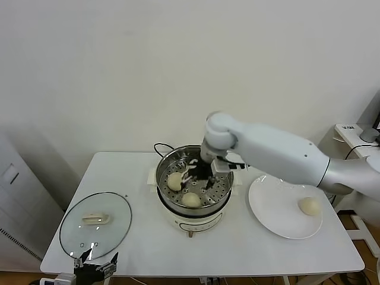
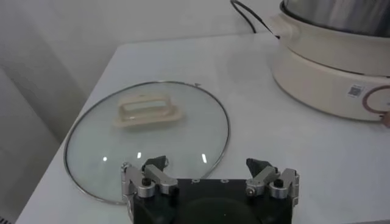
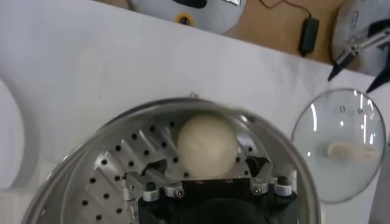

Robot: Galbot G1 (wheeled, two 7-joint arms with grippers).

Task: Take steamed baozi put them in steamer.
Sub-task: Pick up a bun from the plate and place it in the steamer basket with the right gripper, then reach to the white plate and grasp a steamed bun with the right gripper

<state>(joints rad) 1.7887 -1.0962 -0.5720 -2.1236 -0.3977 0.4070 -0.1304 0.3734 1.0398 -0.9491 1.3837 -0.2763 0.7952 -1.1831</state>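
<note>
- Steamer [image 1: 193, 193] stands at the middle of the white tabletop [image 1: 237, 249], a shiny steel pot on a white base, with a black cord [image 1: 161, 146] running off behind it.
- Right gripper [image 1: 197, 177] is lowered inside the steamer, above the perforated tray [image 3: 116, 170]. Its fingers [image 3: 146, 176] are spread apart and released; in the right wrist view a baozi [image 3: 207, 146] sits on the tray between the fingertips, with a visible gap on either side.
- Head view shows two baozi in the steamer: one at the robot's left side of the tray [image 1: 174, 181], one at the near edge [image 1: 191, 200].
- One further baozi [image 1: 309, 206] lies on the white plate [image 1: 273, 214], to the right of the steamer.
- Glass lid [image 1: 95, 225] with a white handle [image 2: 148, 111] lies flat on the left part of the tabletop, well apart from the steamer.
- Left gripper [image 2: 210, 176] is parked at the near edge of the tabletop, just beside the lid's rim, fingers [image 2: 155, 176] open and empty.
</note>
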